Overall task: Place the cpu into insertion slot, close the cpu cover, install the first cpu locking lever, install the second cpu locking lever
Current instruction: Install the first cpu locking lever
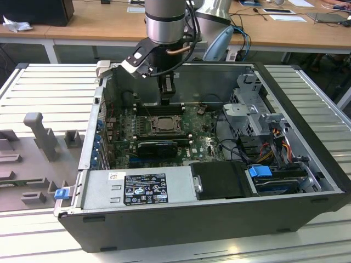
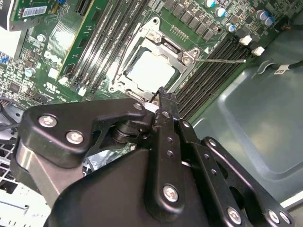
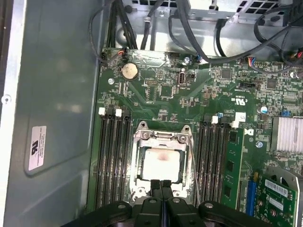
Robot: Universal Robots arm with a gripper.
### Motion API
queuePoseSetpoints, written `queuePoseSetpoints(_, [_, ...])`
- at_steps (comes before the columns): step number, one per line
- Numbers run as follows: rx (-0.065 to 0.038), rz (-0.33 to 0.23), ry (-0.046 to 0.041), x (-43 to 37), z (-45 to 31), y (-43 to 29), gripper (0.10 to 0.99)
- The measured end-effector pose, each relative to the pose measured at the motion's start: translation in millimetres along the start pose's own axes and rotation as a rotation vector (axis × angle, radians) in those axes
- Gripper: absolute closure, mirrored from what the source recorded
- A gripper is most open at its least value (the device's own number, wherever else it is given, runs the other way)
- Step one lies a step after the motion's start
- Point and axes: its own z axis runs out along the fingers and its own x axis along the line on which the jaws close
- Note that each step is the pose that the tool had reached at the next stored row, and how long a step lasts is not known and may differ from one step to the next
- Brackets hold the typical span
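Note:
The cpu lies flat in the insertion slot on the green board, its dull silver top showing through the cut-out of the cpu cover. The cover lies down flat over the chip. A thin wire locking lever runs along one side of the socket and reaches out over the memory slots. My gripper is shut with nothing between its fingers, its tips hovering at the socket's edge. In the exterior view the gripper hangs just behind the socket.
Black memory slots flank the socket on both sides. A green card and a heatsink stand beside them. Black cables cross the board's far end. The case wall is close by. A drive cage fills the exterior view's right.

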Motion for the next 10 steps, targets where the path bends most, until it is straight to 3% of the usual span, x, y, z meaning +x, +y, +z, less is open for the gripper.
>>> queuePoseSetpoints(10, [0.002,-0.066,0.0025,0.0,0.0,0.0,0.98])
